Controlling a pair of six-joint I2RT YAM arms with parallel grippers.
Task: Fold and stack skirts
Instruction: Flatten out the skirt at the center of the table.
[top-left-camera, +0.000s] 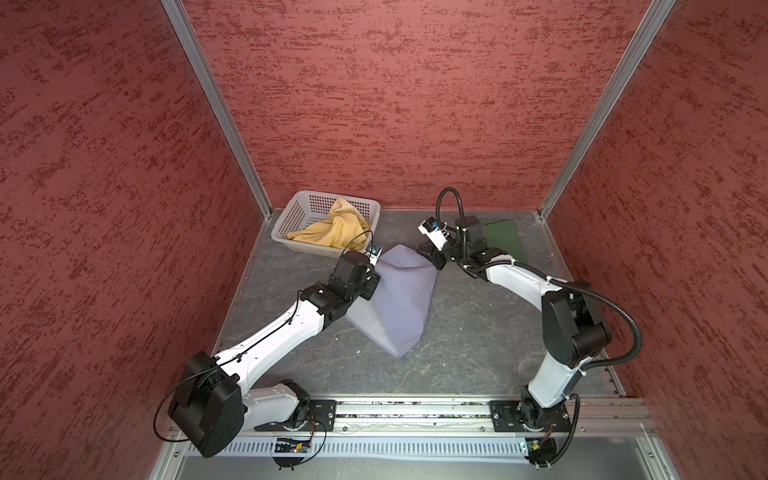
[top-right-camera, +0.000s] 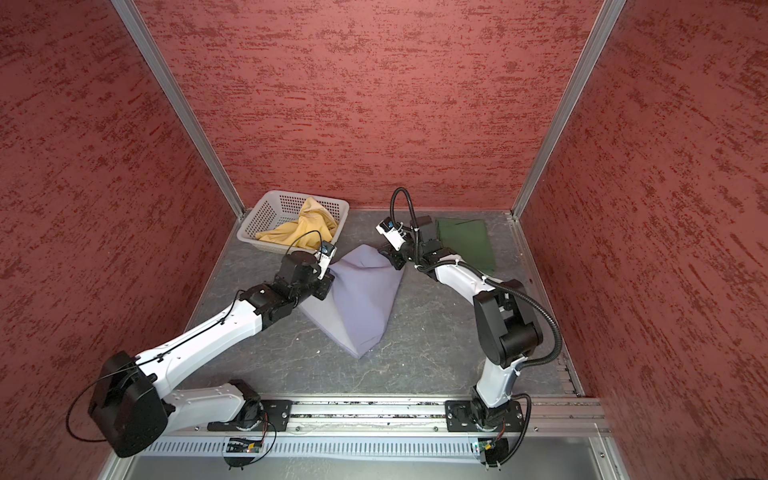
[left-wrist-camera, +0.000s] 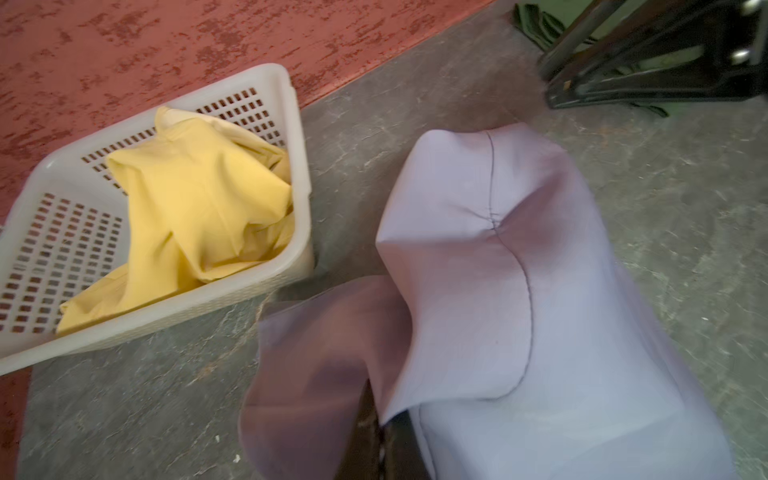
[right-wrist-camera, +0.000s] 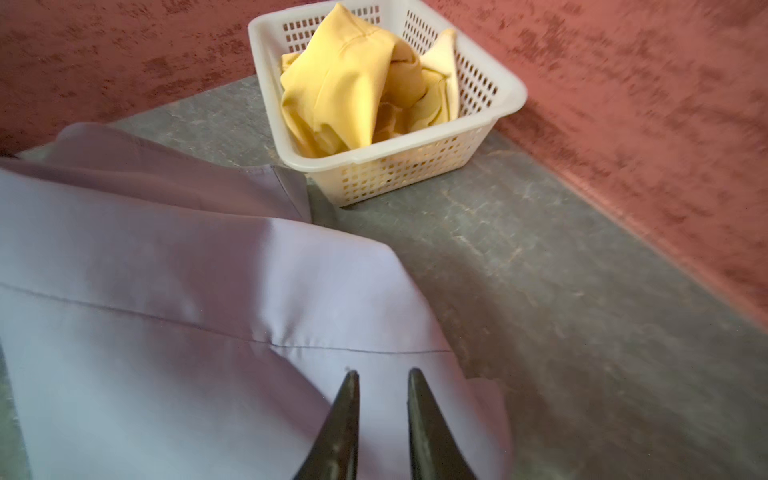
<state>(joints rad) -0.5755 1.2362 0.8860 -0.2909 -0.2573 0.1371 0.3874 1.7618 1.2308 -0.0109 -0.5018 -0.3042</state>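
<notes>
The left gripper (left-wrist-camera: 379, 436) is pressed together on an edge of the lavender skirt (top-left-camera: 399, 299) and holds that side up off the table (top-left-camera: 478, 332). The right gripper (right-wrist-camera: 383, 374) is at the opposite corner with its jaws a little spread; I cannot tell if it catches cloth. This skirt is half lifted and not yet folded. The green skirt (top-left-camera: 503, 241) lies flat at the far right of the table and looks folded. The yellow skirt (top-left-camera: 336, 230) sits crumpled in the basket (top-left-camera: 291, 220). I judge one skirt done, one in work and one waiting.
</notes>
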